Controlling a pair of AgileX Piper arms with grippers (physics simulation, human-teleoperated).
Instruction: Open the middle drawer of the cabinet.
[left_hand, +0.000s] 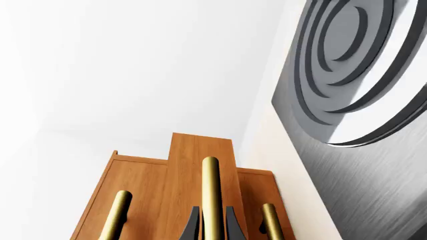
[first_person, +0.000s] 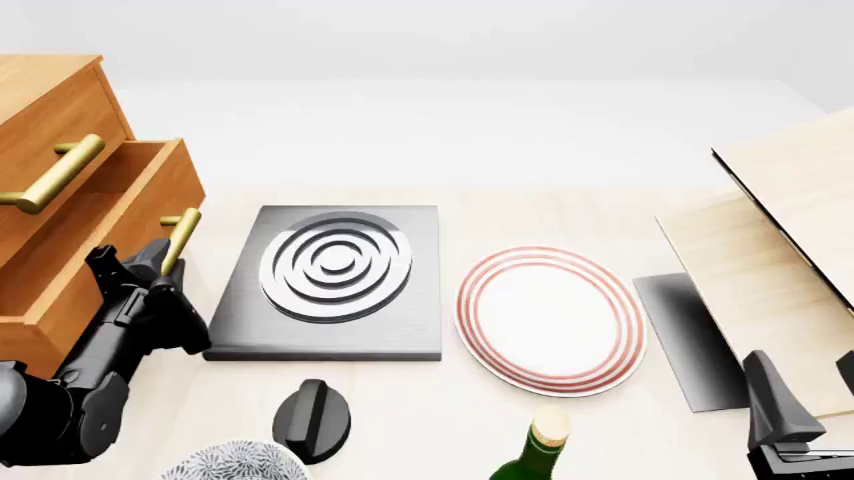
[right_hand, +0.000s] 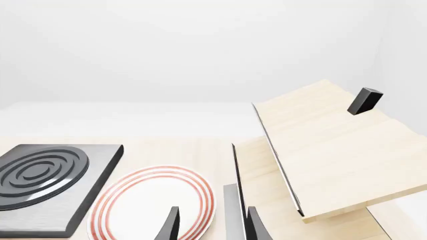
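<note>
The cabinet (first_person: 47, 100) stands at the table's far left, orange-brown with brass bar handles. Its middle drawer (first_person: 127, 215) is pulled out toward the table's middle, past the top drawer's front. My left gripper (first_person: 163, 272) is shut on the middle drawer's brass handle (first_person: 182, 232). In the left wrist view the handle (left_hand: 211, 190) runs between the two dark fingers (left_hand: 192, 225), and the drawer (left_hand: 200, 150) juts out beyond its two neighbours. My right gripper (right_hand: 212, 227) is open and empty at the front right (first_person: 805, 405), far from the cabinet. The lowest drawer is hidden in the front view.
A grey slab with concentric rings (first_person: 334, 270) lies right beside the left gripper. A red-rimmed plate (first_person: 547, 315) lies mid-table. A black knob (first_person: 314, 415), a patterned bowl (first_person: 234, 465) and a green bottle (first_person: 541, 450) stand at the front. Pale wooden boards (first_person: 787, 230) rise at the right.
</note>
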